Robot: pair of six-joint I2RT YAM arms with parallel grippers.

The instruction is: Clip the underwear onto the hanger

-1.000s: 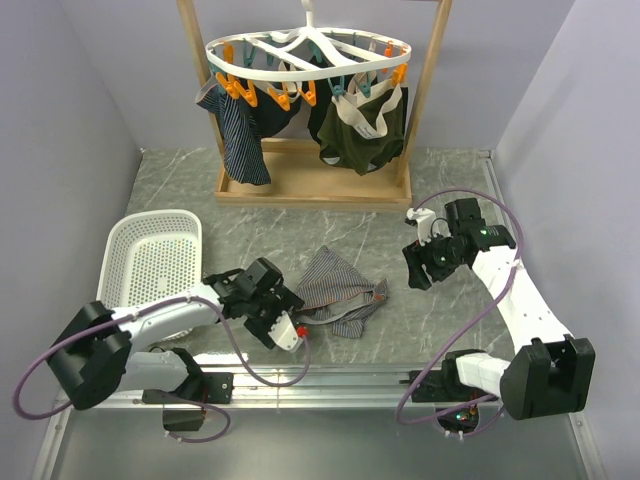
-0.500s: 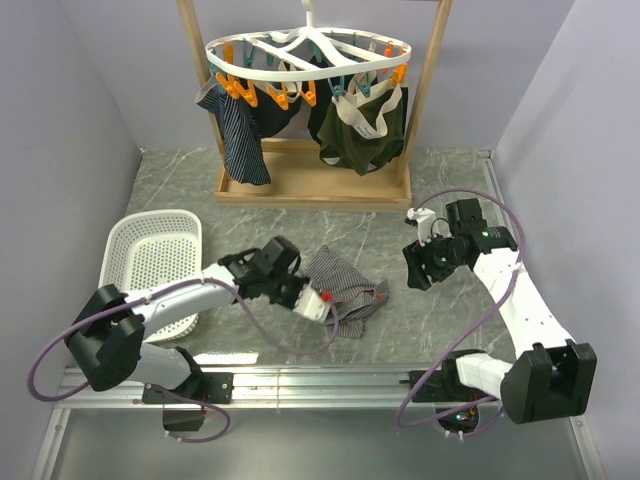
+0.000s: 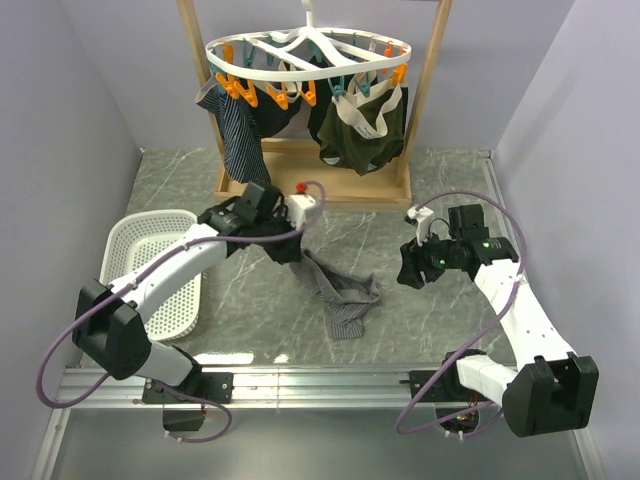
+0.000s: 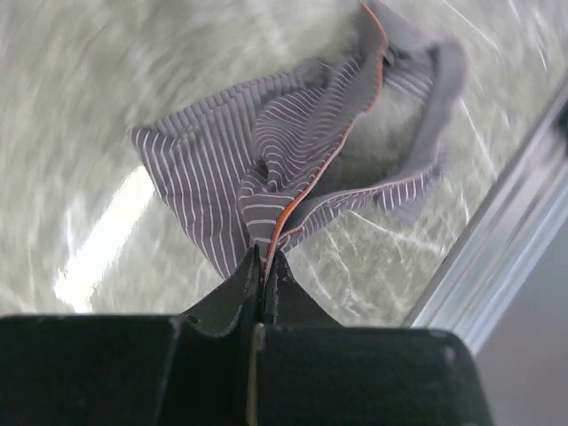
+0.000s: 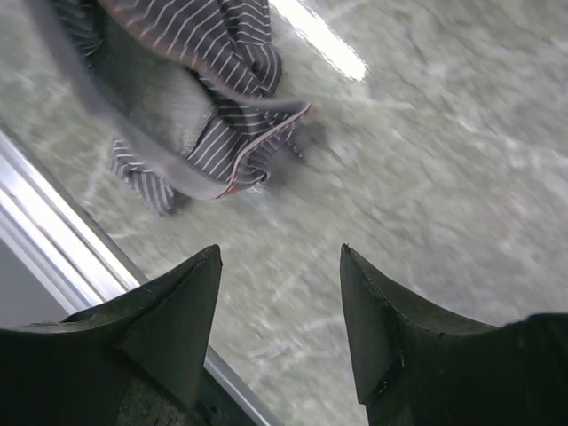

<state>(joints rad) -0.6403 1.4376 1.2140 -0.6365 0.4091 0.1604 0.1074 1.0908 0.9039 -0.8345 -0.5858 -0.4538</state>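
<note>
- White mesh basket (image 3: 150, 262) lies furthest left, in front of and to the left of the wooden frame (image 3: 310, 188). It seems to play no part in this step.
- Left fingers (image 4: 238, 288) are pressed fully together on a fold of the underwear (image 3: 340, 295), right at its orange-edged hem. They sit raised just in front of the frame's base, left of its middle. Pinching a hem rather than a bunch of cloth probably lets the garment hang open, so an edge can be offered to a clip.
- Light grey striped boxer briefs run from that pinch down to the bench (image 3: 430, 190). Most of the cloth is draped in a crumpled heap in front of the frame's middle, so it is not yet fully lifted.
- Hung from the frame's top bar, the hanger (image 3: 310, 50) carries a dark navy striped garment (image 3: 240, 140) at its left and a dark olive pair (image 3: 362, 130) at its right. Some of the orange clips (image 3: 275, 95) along its front rim look free, which makes them the likely target.
- Right fingers (image 5: 182, 302) are spread wide and hold nothing. They hover in front of the frame's right post, near the underwear's right side and angled toward it, seemingly ready to take a second edge and stretch the waistband.
</note>
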